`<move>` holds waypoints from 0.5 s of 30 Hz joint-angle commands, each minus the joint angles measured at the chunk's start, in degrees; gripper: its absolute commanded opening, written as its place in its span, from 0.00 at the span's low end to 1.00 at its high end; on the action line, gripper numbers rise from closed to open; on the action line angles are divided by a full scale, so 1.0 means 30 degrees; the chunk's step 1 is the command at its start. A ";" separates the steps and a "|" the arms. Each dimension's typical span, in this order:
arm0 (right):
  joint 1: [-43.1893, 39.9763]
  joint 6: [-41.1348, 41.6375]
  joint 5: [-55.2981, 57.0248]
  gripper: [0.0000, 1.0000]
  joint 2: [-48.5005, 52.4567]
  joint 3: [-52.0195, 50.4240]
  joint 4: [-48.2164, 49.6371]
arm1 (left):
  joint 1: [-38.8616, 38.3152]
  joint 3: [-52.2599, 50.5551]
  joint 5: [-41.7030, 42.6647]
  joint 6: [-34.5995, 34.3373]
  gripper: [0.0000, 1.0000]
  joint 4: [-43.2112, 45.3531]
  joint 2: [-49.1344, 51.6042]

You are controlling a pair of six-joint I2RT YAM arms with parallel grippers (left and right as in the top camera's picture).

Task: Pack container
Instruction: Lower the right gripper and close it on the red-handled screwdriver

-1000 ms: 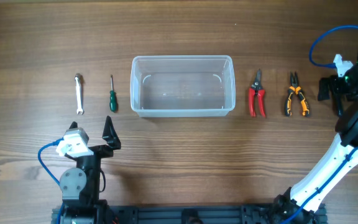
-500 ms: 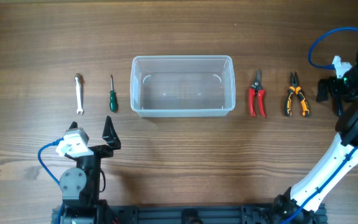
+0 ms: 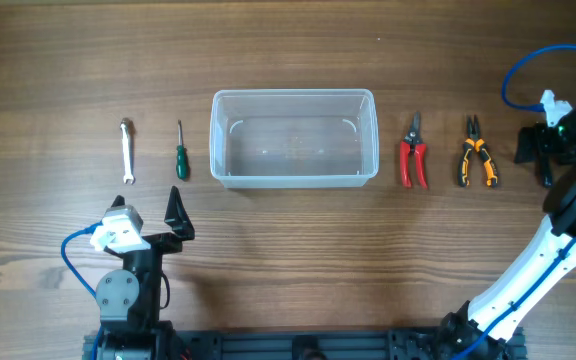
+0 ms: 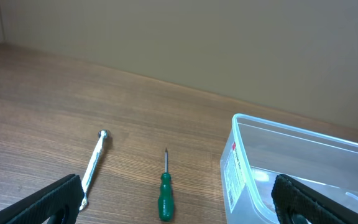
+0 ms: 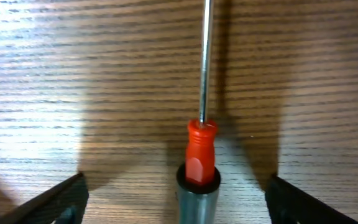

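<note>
The container [image 3: 294,96] is a clear empty plastic tub at the table's middle; it also shows in the left wrist view [image 4: 278,134]. Left of it lie a silver wrench [image 3: 126,151] and a green screwdriver [image 3: 180,156]. Right of it lie red pruners [image 3: 413,156] and orange-black pliers [image 3: 476,156]. My left gripper [image 3: 174,220] is open and empty, near the front edge, facing the wrench [image 4: 94,165] and green screwdriver [image 4: 165,194]. My right gripper [image 3: 535,152] is open at the far right, straddling a red-and-silver screwdriver [image 5: 201,158] on the table without gripping it.
The wooden table [image 3: 288,250] holds the tools in one row level with the tub. My right arm's white links run from the front right up the right edge [image 3: 538,250]. A plain wall stands behind the table in the left wrist view.
My right gripper has shifted very slightly to the right. The left arm and all the tools have stayed in place.
</note>
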 commanded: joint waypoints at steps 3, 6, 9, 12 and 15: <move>-0.0138 -0.0080 0.0109 0.70 0.0590 -0.0357 0.0262 | 0.0124 -0.0138 0.0095 -0.0102 1.00 0.0109 -0.0138; -0.0138 -0.0080 0.0109 0.59 0.0590 -0.0357 0.0262 | 0.0124 -0.0138 0.0095 -0.0102 1.00 0.0117 -0.0138; -0.0138 -0.0073 0.0109 0.48 0.0590 -0.0357 0.0240 | 0.0124 -0.0138 0.0095 -0.0102 1.00 0.0117 -0.0138; -0.0138 -0.0036 0.0197 0.41 0.0590 -0.0357 0.0168 | 0.0124 -0.0138 0.0095 -0.0102 1.00 0.0117 -0.0138; -0.0138 -0.0022 0.0634 0.39 0.0590 -0.0357 0.0102 | 0.0124 -0.0138 0.0095 -0.0102 1.00 0.0117 -0.0138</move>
